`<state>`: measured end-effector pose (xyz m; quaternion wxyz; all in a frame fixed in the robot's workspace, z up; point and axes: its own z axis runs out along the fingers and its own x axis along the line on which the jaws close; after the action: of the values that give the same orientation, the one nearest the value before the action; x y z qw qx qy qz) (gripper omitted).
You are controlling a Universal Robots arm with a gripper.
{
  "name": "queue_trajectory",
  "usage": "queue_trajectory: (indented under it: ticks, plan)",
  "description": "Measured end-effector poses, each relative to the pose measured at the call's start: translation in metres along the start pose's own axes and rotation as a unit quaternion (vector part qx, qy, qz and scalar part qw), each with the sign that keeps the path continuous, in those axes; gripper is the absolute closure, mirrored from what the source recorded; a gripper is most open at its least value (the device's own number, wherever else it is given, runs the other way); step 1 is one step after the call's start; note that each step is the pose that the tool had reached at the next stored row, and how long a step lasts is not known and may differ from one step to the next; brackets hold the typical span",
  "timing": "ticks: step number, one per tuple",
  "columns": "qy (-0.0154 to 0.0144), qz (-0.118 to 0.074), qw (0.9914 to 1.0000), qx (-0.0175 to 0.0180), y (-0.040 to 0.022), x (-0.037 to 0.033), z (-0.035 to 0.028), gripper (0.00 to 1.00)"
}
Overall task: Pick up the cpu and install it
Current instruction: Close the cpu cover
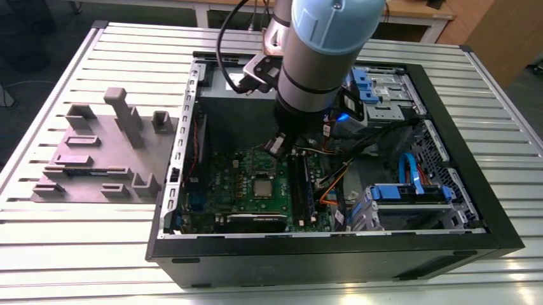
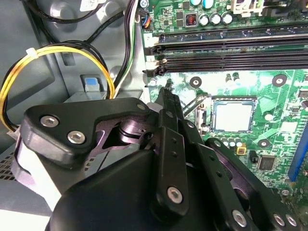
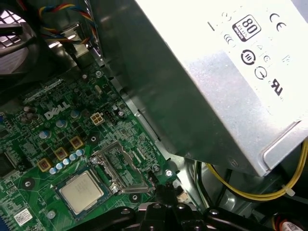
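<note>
One cpu [image 1: 262, 187] was all that mattered here, and it sat flat in the socket on the green motherboard [image 1: 222, 184], silvery top up, inside the open black computer case [image 1: 339, 254]. In the second wrist view the cpu [image 2: 233, 115] lay just beside the raised socket frame [image 2: 195, 103], with the long black memory slots [image 2: 231, 48] near it. In the first wrist view the cpu [image 3: 81, 191] sat next to the flipped-open frame [image 3: 118, 166], well under the big grey power supply [image 3: 211, 82]. The gripper [image 1: 278, 147] hung above the motherboard close to the cpu, holding nothing I could see; whether its jaws were apart or together, I couldn't tell.
</note>
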<state>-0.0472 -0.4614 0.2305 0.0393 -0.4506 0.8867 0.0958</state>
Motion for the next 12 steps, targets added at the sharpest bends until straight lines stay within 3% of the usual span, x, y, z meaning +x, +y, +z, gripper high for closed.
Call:
queue_trajectory:
  ticks: [3,5,12]
  plan:
    - [0.0067,0.000,0.99997,0.0048,0.0007,0.0005,-0.0004,0.90]
    - [0.0096,0.000,0.99993,0.0069,0.0013,0.0008,-0.0008,0.90]
    - [0.0143,0.000,0.99985,0.0103,0.0044,0.0022,-0.0042,0.90]
